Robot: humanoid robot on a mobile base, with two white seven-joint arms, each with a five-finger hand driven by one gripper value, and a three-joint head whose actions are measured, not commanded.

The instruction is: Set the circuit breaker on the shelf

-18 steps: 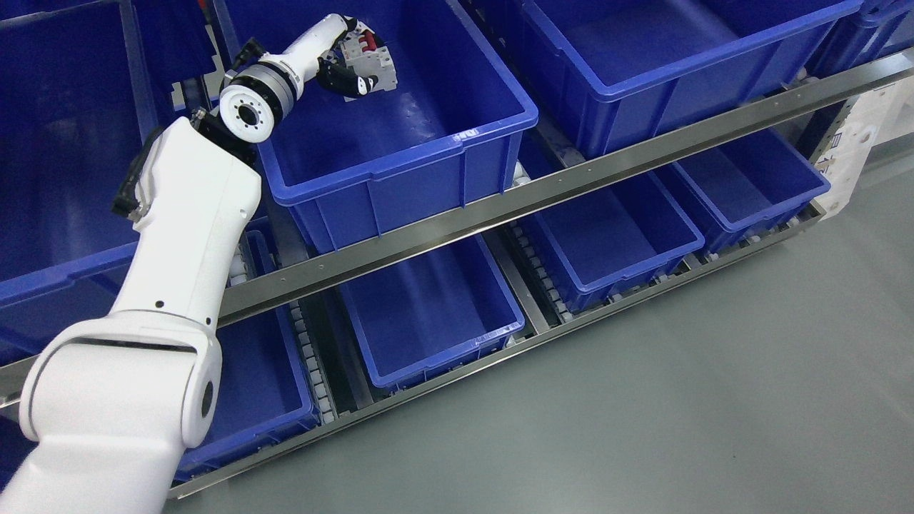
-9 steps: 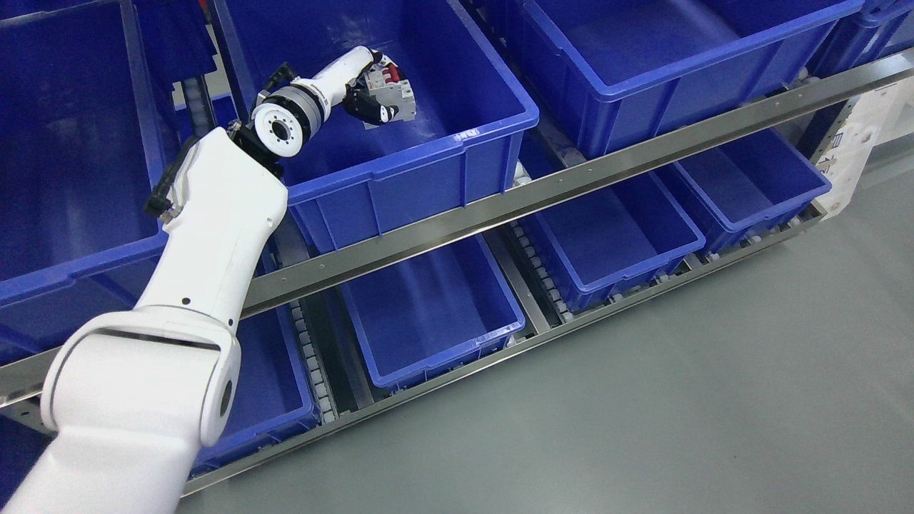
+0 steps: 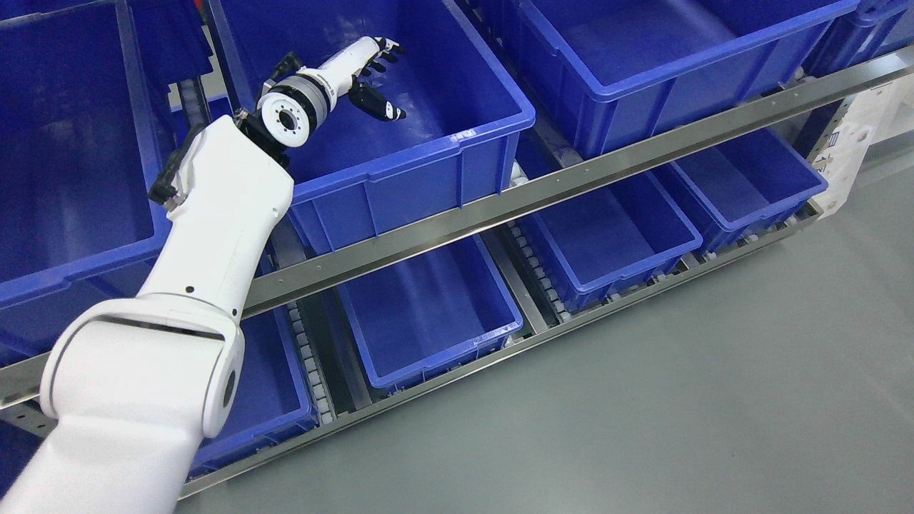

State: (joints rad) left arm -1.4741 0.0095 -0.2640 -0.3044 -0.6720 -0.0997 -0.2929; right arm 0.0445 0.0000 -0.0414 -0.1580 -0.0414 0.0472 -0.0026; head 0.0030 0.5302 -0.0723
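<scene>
My left arm comes in from the lower left and reaches over the upper shelf's middle blue bin (image 3: 457,140). Inside that bin my left hand (image 3: 382,77) hangs open, the dark fingers (image 3: 389,48) spread and the thumb pointing down toward the bin floor. Nothing is held between them. No circuit breaker shows in this view; the bin's lower inside is hidden behind its front wall and my forearm. My right arm does not appear.
More blue bins stand on the upper shelf to the left (image 3: 71,143) and right (image 3: 643,64). A steel rail (image 3: 571,182) runs along the shelf front, with several blue bins (image 3: 428,314) on the lower shelf. Grey floor (image 3: 678,392) lies at the lower right.
My left hand carried the white and red circuit breaker down into the middle bin, then opened; the breaker has left the hand and is out of sight. The camera shifted slightly.
</scene>
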